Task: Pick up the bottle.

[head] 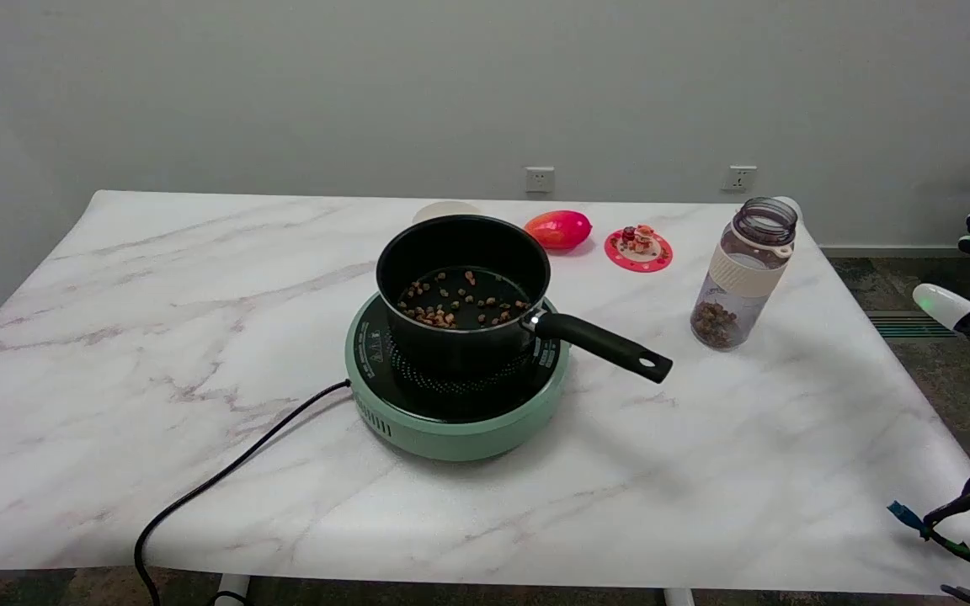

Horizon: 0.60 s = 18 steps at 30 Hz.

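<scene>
On table right: bottle [743, 273] upright, uncapped; right hand out of view, state unseen

A plain grey wall [485, 84] is being lit evenly. Two wall sockets [540, 178] are being shown above the marble table [114, 337].

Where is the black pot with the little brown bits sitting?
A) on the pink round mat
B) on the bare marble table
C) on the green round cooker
C: the black pot stands on the green round cooker, its handle pointing toward the clear bottle.
</scene>
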Each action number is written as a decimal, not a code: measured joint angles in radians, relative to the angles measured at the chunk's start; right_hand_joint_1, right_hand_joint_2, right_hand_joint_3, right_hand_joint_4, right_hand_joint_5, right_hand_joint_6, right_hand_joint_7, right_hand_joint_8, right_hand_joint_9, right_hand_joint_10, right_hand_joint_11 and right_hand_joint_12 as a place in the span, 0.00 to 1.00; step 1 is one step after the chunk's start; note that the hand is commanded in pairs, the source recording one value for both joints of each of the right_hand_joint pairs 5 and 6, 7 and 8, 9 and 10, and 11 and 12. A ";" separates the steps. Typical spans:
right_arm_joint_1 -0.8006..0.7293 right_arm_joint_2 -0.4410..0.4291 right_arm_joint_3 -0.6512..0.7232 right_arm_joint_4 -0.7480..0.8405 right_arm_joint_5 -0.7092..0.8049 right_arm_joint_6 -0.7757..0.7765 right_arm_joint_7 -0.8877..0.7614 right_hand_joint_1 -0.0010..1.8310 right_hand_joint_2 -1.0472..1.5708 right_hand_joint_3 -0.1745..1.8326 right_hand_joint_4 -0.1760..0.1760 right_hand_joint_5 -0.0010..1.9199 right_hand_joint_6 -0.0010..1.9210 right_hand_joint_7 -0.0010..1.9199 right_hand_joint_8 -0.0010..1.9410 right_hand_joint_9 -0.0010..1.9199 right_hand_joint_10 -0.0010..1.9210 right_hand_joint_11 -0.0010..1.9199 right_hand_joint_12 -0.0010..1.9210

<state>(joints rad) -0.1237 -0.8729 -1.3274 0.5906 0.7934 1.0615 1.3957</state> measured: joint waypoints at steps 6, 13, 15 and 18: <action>-0.014 0.001 0.002 0.013 0.002 0.004 0.002 0.68 0.20 0.68 0.50 0.21 0.21 0.37 0.36 0.33 0.33 0.37 0.37; -0.024 0.001 0.000 0.027 0.002 0.000 0.004 0.68 0.20 0.67 0.50 0.20 0.20 0.36 0.36 0.32 0.32 0.37 0.37; -0.026 0.001 -0.001 0.032 0.002 -0.006 0.006 0.68 0.19 0.67 0.50 0.20 0.20 0.36 0.36 0.32 0.32 0.37 0.37; -0.028 0.001 -0.004 0.039 0.002 -0.015 0.008 0.68 0.19 0.67 0.50 0.20 0.20 0.36 0.35 0.32 0.32 0.37 0.37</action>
<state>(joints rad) -0.1517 -0.8722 -1.3317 0.6300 0.7954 1.0465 1.4038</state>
